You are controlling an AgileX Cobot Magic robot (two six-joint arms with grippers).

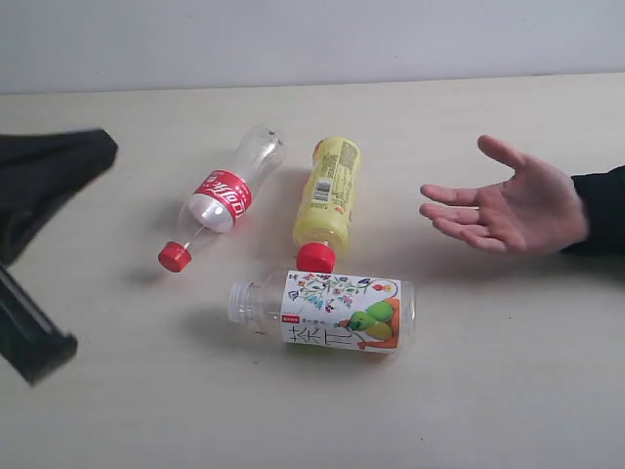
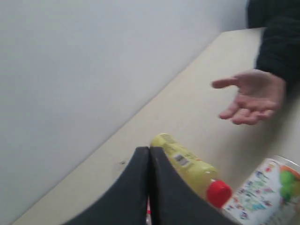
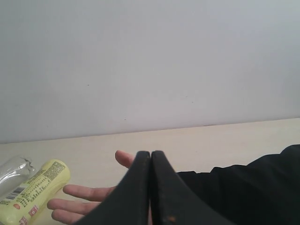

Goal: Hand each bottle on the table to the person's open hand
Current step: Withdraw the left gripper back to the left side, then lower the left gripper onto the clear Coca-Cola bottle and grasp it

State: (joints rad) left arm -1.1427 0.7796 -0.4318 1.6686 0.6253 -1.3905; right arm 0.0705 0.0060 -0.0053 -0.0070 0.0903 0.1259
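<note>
Plastic bottles, red-label [image 1: 223, 198], yellow [image 1: 329, 193] and pear-label [image 1: 337, 311], are laid flat on the table [image 1: 508, 391] beside the hand [image 1: 522, 210], while the left gripper [image 2: 149, 157] and right gripper [image 3: 150, 159] are pressed closed, empty, so a bottle could be nudged rolling unless jaws are opened first.

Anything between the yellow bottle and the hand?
Nothing. The exterior view shows only bare table between the yellow bottle and the hand.

tabletop [image 1: 508, 371]: pale wood-grain, matt, smooth
red-label bottle [image 1: 227, 200]: clear glossy plastic
yellow bottle [image 1: 328, 195]: smooth plastic, slight sheen
pear-label bottle [image 1: 332, 311]: clear plastic, glossy printed wrap
left gripper [image 2: 149, 152]: black, matt, smooth
sleeve [image 1: 604, 210]: dark matt cloth
</note>
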